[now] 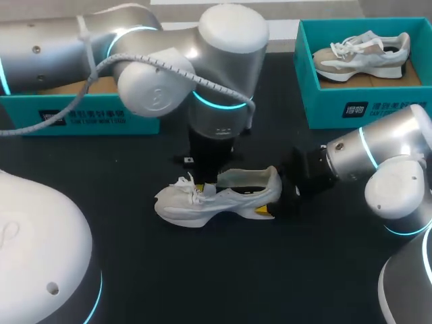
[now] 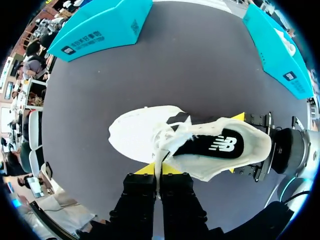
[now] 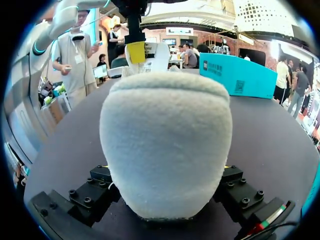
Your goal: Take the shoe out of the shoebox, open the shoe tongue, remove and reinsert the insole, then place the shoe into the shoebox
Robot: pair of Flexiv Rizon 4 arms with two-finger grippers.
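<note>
Left gripper point(image 2: 158, 169) — its arm reaching down from above — has its yellow tips pressed together on the tongue point(image 2: 162, 150) of the white shoe point(image 2: 135, 135). The right gripper point(image 2: 235, 144), coming in level from the side, is clamped across the heel point(image 3: 165, 145). The shoe stands upright on the dark table point(image 1: 202, 283), black insole point(image 2: 215, 145) showing, toe pointing away from the right gripper — well apart from the teal shoebox point(image 1: 324, 108) at rear right.

Left arm point(image 1: 135, 61) enters upper left, left gripper point(image 2: 160, 169) pointing down mid-frame, pinched on the shoe point(image 1: 216, 199); right arm point(image 1: 378, 162) lies level at right, right gripper point(image 2: 235, 144) clamping its heel.
</note>
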